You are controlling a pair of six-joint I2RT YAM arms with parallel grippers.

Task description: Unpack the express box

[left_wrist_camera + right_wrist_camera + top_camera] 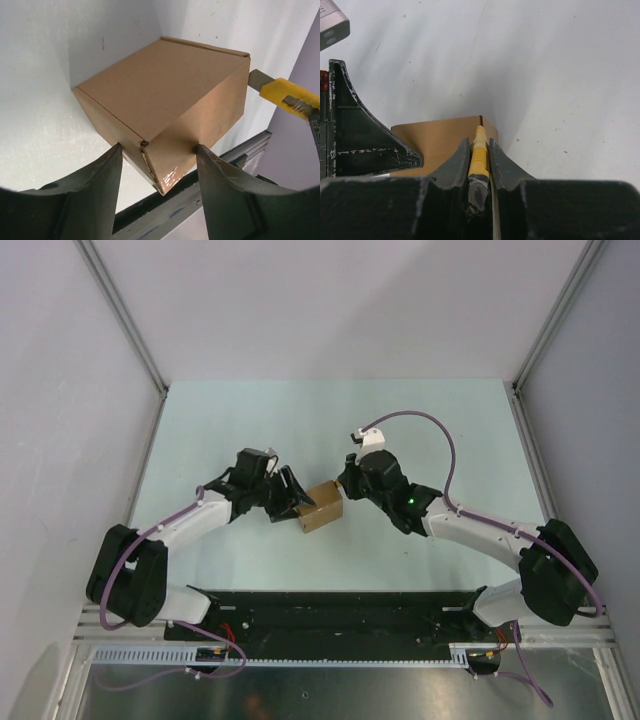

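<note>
Got the left gripper (157, 150) spread around a corner of the express box (165, 95), fingertips (116, 150) right against two sides (squeezing or just touching, can't tell). Seeing the right gripper (479, 150) pinched tight on a yellow utility knife (478, 152), blade tip at the box's edge. Found the box mid-table (300, 420), between both.

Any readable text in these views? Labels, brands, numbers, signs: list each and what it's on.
No readable text in any view.
Plain brown cardboard box: bare faces, no print or label.
Yellow utility knife: no legible marking.
Pale slotted strip along the near rail: fine pattern, too small to tell if any of it is print.
</note>
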